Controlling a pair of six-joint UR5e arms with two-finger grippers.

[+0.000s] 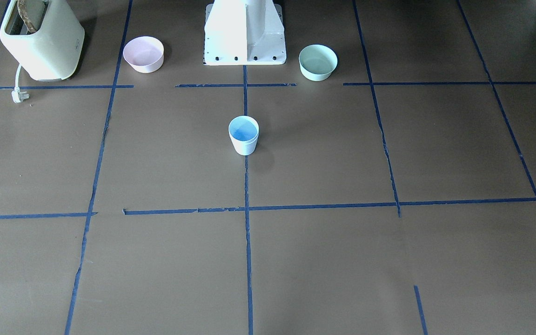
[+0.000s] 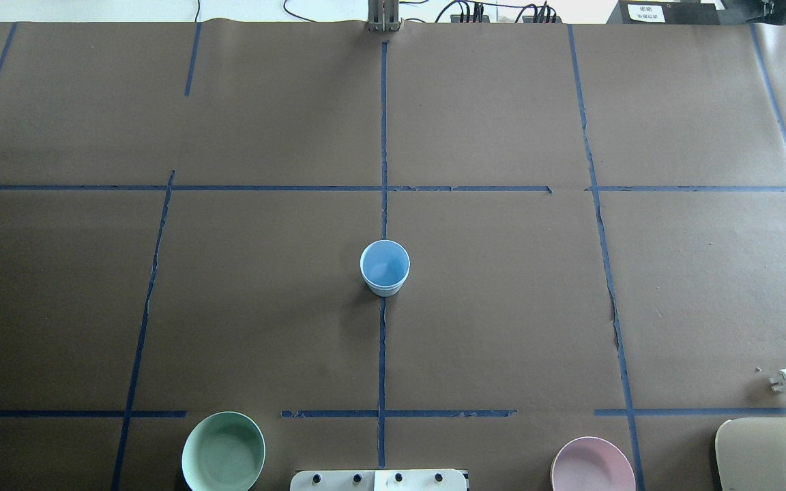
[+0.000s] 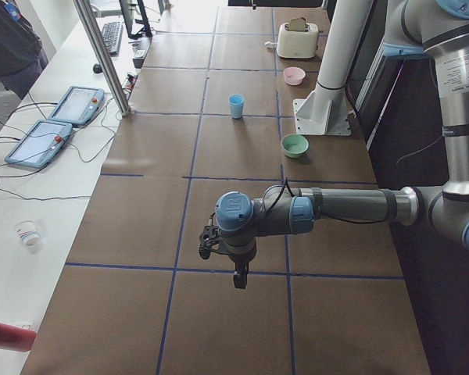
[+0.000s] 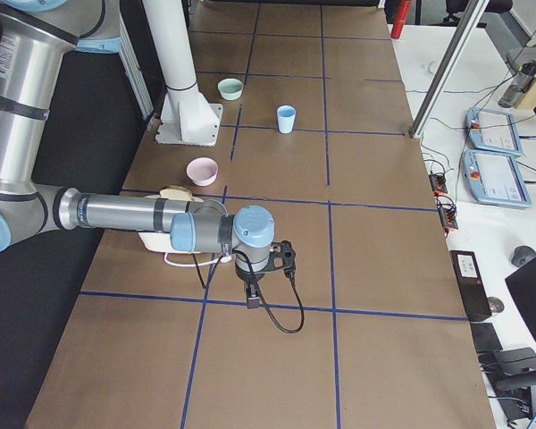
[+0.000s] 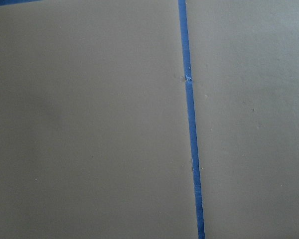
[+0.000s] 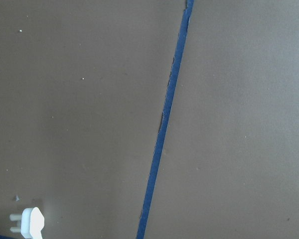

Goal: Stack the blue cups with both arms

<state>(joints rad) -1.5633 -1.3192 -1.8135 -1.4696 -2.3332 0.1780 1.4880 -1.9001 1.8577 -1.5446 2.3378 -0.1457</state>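
One pale blue cup (image 1: 244, 135) stands upright on the centre tape line of the table (image 2: 502, 307); it also shows in the overhead view (image 2: 385, 267) and both side views (image 3: 235, 105) (image 4: 286, 118). I see no second separate cup, and I cannot tell whether another is nested inside this one. My left gripper (image 3: 239, 277) hangs over the table's left end, far from the cup. My right gripper (image 4: 253, 299) hangs over the right end, also far from it. Both show only in the side views, so I cannot tell if they are open or shut. The wrist views show only brown paper and tape, and in the right one also the white plug.
A pink bowl (image 1: 143, 54) and a mint-green bowl (image 1: 318, 62) flank the white pedestal (image 1: 244, 35). A cream toaster (image 1: 42, 39) with a loose white plug (image 2: 785, 380) stands on the robot's right. Tablets and cables lie beyond the far edge (image 3: 59, 125).
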